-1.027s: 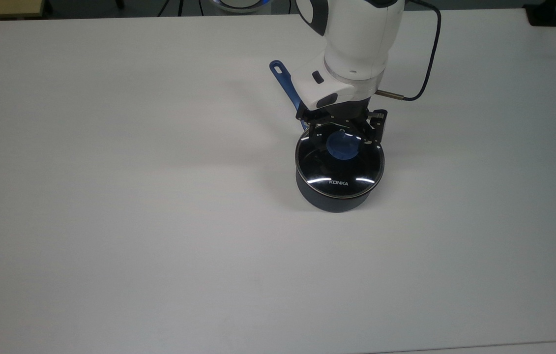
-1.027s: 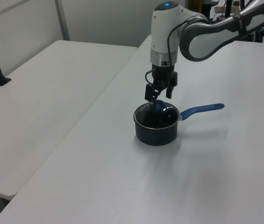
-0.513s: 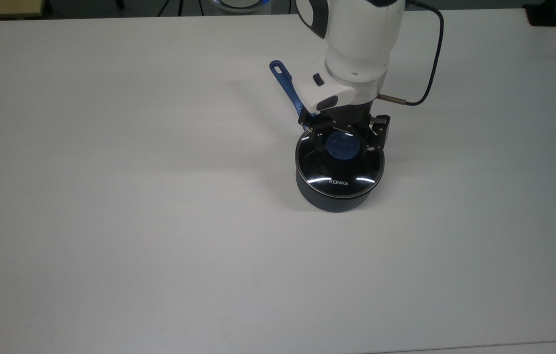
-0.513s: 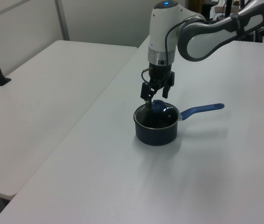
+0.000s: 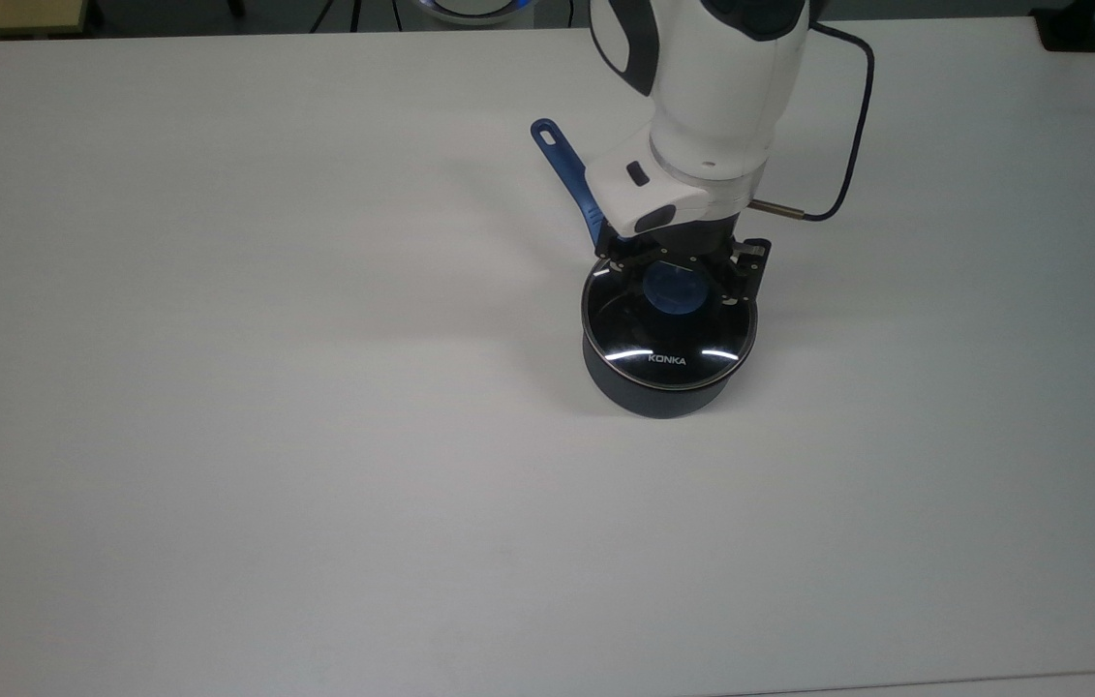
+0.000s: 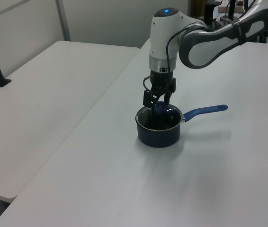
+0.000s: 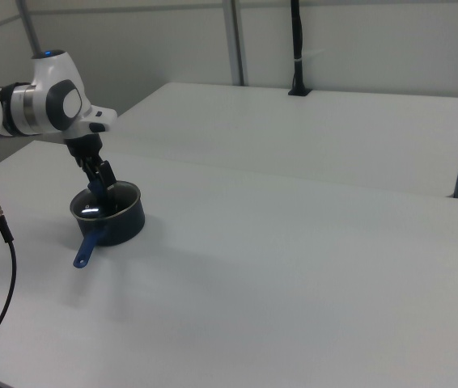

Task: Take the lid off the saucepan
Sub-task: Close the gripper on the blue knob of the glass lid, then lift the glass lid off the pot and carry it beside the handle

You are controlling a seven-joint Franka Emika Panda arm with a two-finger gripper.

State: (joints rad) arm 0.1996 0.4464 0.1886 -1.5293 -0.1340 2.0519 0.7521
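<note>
The dark saucepan [image 5: 663, 392] stands on the white table with its glass lid [image 5: 668, 339] in place, "KONKA" lettering facing the top view's bottom. Its long blue handle [image 5: 563, 166] points toward the top view's upper left. My gripper [image 5: 681, 274] hangs straight down over the lid, open, with one black finger on each side of the flat blue knob [image 5: 675, 290]. I see a gap between the fingers and the knob. In the left view the gripper [image 6: 158, 100] sits just above the saucepan [image 6: 158, 135]. In the right view the gripper [image 7: 99, 178] dips toward the saucepan [image 7: 122, 226].
The white table [image 5: 266, 436] stretches wide around the pan. A second white table [image 6: 39, 94] adjoins it at the left view's left. A black cable [image 5: 852, 126] loops off the wrist. A black post [image 7: 296, 48] stands at the far table's edge.
The gripper has come down and shifted slightly to the top view's bottom, so its open fingers now bracket the blue knob. Pan and lid have not moved.
</note>
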